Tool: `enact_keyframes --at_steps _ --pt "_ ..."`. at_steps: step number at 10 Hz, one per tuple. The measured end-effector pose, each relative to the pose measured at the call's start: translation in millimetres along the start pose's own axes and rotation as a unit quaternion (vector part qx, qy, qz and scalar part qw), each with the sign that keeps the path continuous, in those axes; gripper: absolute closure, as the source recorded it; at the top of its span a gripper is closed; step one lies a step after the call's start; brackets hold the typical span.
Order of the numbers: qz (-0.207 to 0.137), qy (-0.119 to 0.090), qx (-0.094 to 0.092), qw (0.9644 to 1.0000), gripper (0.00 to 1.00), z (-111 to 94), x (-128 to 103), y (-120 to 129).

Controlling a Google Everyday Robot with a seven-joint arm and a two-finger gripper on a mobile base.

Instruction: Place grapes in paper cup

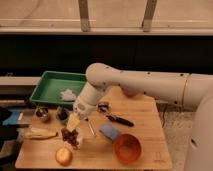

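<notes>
Gripper (73, 125) well above wooden table (140, 120), left of orange bowl (127, 148). Grapes (69, 137) directly beneath its tip, touching or nearly so; grip state cannot be told. Paper cup is hidden behind grapes and gripper, further left of the bowl

It looks like a robot test room or lab: a small wooden bench (145, 120) set before a long dark window wall with metal mullions, on speckled flooring. Staged items crowd it (a green tray (50, 82) at its far left corner). The gripper (73, 131) hangs over the bench's left part.
</notes>
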Motion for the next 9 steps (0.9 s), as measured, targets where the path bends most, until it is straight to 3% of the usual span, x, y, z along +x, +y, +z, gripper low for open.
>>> enact_keyframes --at_steps 8,9 --pt "0.032 0.002 -0.036 0.9988 1.0 17 15 -22" --pt "0.033 0.002 -0.039 0.9987 0.95 17 15 -23"
